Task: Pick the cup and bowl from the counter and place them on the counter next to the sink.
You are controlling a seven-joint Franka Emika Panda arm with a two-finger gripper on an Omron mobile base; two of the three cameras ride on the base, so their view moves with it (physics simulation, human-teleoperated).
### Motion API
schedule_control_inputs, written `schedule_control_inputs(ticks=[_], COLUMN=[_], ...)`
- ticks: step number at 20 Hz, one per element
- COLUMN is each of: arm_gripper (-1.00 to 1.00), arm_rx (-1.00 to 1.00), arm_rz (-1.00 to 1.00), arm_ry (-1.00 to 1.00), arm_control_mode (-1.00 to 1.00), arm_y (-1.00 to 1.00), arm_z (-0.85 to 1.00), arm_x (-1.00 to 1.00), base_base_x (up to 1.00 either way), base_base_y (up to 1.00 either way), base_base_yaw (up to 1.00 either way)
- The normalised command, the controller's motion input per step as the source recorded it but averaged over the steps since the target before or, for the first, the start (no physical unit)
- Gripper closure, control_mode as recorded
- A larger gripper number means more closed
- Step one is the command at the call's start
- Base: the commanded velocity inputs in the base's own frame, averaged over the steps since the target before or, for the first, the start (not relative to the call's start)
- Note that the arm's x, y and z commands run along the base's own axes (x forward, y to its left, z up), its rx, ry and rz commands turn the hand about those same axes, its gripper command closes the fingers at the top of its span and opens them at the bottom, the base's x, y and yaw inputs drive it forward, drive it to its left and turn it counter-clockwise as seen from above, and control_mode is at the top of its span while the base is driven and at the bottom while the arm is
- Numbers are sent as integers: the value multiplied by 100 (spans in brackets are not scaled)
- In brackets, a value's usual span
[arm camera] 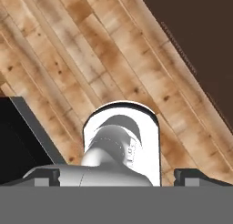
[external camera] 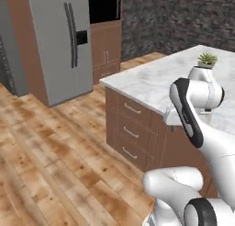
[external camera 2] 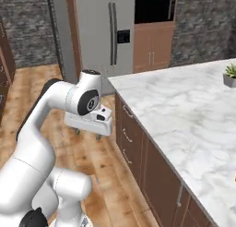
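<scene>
- My hand (external camera 2: pixel 87 134) hangs left of centre in the right base view, low beside the counter (external camera 2: pixel 184 110), pointing down at the wood floor (arm camera: pixel 91 59).
- Fingers are spread wide with nothing between them; in the hand view the tips (arm camera: pixel 43 175) sit at the two bottom corners with my own white arm and planks beyond.
- The marble counter runs across the right half of the frame, and the arm is folded up short of its near edge.
- Where the cup and bowl stand, I cannot tell from here. There's a tiny orange sliver at the far right edge of the right base view, too small to call.
- The potted plant (external camera: pixel 207 59) at the upper right of the left base view is not my target.
- I judge this as the approach stage, nothing picked yet.
- To do it well, I'd raise the hand above counter height before swinging in, so the fingers clear the edge and the drawers (external camera: pixel 131 128).
- I'd get the cup or bowl into the hand view before lowering.
- I'd keep the fingers wide: the bowl needs a rim grip, the cup a straddle from above.
</scene>
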Motion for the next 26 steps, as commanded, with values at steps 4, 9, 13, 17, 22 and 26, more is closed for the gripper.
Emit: schedule_control_inputs(ticks=[4,9,13,17,22,26], arm_gripper=[-100,-100,-100,-100,-100,-100], arm_rx=[0,0,0,0,0,0], arm_rz=[0,0,0,0,0,0], arm_ry=[0,0,0,0,0,0], arm_control_mode=[100,100,100,100,100,100], arm_y=[0,0,0,0,0,0], arm_z=[0,0,0,0,0,0], arm_x=[0,0,0,0,0,0], base_base_x=[14,13,16,31,96,100], base_base_y=[20,25,25,17,0,-21], base_base_yaw=[89,89,86,82,67,49])
